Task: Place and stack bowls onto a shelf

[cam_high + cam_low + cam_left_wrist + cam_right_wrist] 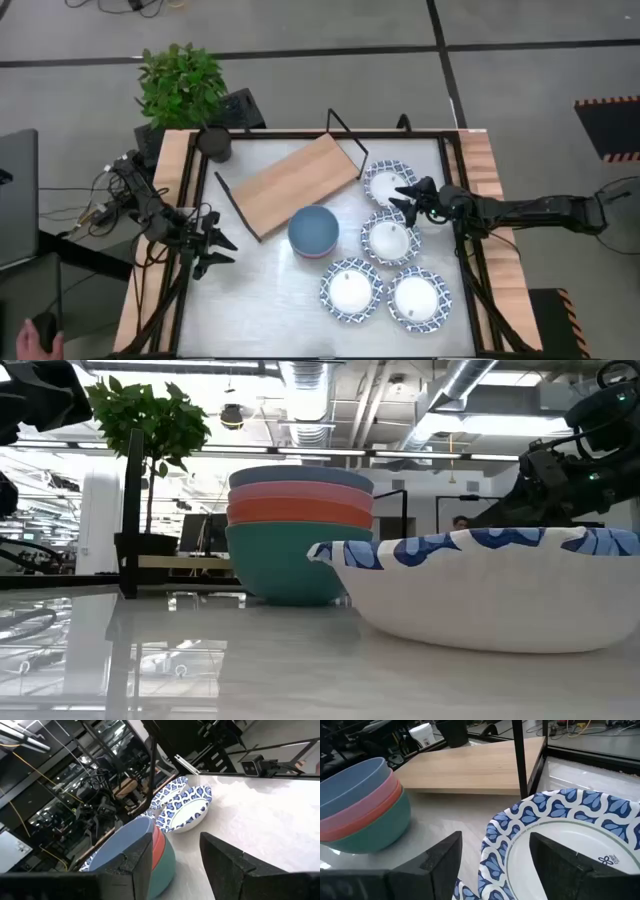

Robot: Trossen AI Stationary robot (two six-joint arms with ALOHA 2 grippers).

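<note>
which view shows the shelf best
The high view: the whole shelf shows, board and black wire legs, empty. The right wrist view catches the board close up with one leg. The low view shows little of it; the left wrist view, none clearly.

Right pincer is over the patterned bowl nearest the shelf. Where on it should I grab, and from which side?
Take the patterned bowl by its blue rim, on the edge facing the right pincer, coming down from above. It sits upright and shallow, so one finger can go inside and one outside. The open jaws are still above that rim.

Bright overhead light; glare on tabletop (pixel 200 660); sharp focus.
</note>
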